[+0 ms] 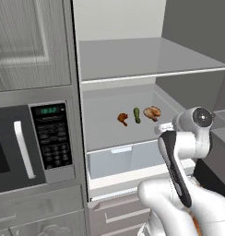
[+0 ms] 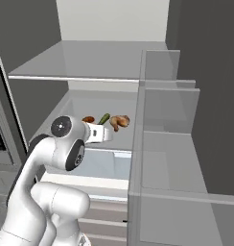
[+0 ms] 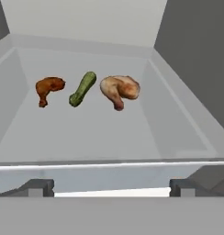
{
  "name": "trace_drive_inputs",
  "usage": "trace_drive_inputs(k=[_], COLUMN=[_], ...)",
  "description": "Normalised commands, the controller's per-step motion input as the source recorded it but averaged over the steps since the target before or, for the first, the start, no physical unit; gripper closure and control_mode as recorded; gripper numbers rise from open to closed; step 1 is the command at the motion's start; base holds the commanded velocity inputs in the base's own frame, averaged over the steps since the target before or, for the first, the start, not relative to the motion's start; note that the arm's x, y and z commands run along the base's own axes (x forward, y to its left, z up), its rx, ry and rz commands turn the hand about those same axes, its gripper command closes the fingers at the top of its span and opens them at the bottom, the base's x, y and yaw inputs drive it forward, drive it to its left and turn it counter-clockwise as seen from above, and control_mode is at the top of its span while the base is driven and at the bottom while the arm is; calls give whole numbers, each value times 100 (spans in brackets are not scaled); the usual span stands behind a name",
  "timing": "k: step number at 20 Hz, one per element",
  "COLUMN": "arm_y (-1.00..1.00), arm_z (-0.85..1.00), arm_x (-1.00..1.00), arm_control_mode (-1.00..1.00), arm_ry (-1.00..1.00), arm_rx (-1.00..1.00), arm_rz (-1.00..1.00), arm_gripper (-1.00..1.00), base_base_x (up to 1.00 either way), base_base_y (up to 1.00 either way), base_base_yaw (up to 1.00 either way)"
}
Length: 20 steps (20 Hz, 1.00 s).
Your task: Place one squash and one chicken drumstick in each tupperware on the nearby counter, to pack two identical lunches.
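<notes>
On the fridge shelf (image 3: 109,133), small drumstick (image 3: 47,88), zucchini (image 3: 82,88), large drumstick (image 3: 120,90), gripper (image 3: 111,187) fingertips cropped.

Open fridge. Mid-frame shelf (image 2: 66,113): small drumstick (image 2: 88,119), zucchini (image 2: 104,118), large drumstick (image 2: 119,122) in a row, left to right. Arm (image 2: 61,144) lower left. Door bins (image 2: 167,158) right.

The white arm (image 1: 179,166) rises from its base and bends at a raised wrist joint, which has a round dark cap. From there the last part of the arm reaches forward. The end effector (image 3: 111,187) is at its far end and points forward and a little downward. Its two dark fingertips (image 3: 36,187) stand wide apart, one at each side of the hand view, and nothing is between them. The end effector holds nothing and touches nothing.
</notes>
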Motion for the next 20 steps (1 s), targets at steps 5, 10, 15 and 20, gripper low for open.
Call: trace_drive_inputs(k=[5, 10, 15, 20], arm_y=[0, -4, -6, -1], arm_z=[0, -1, -11, -16], arm_x=[46, 37, 32, 29], arm_control_mode=[-100, -100, -100, -100], arm_ry=[1, 5, 5, 2], arm_rx=[3, 6, 7, 5], arm_rz=[-5, -4, -3, -1], arm_gripper=[-100, -100, -100, -100], base_base_x=[0, 0, 0, 0], base_base_y=[0, 0, 0, 0], base_base_yaw=[0, 0, 0, 0])
